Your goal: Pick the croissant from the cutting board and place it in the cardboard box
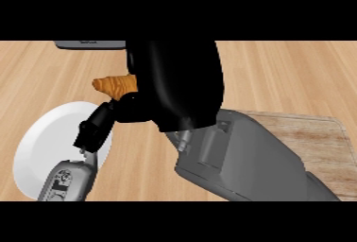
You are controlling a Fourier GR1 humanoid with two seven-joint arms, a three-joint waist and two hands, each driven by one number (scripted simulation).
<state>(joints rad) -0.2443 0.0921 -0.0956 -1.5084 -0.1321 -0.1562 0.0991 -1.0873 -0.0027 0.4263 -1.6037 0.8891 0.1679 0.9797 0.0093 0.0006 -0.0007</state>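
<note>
So the worktop (293, 71) is light wood with the grain running front to back, filling pretty much the whole view. Left of the big black hand (174, 85) and a bit lower, there's a white round plate (49, 142) sitting flat on it, partly hidden behind the other black hand and its grey forearm at the bottom. To the right of the hand and below it lies a pale wooden cutting board (314, 137), rounded corner showing, with the big hand's forearm covering its left part. Up past the hand, at the top edge, a grey flat thing (90, 44) pokes in; can't tell what it is.
</note>
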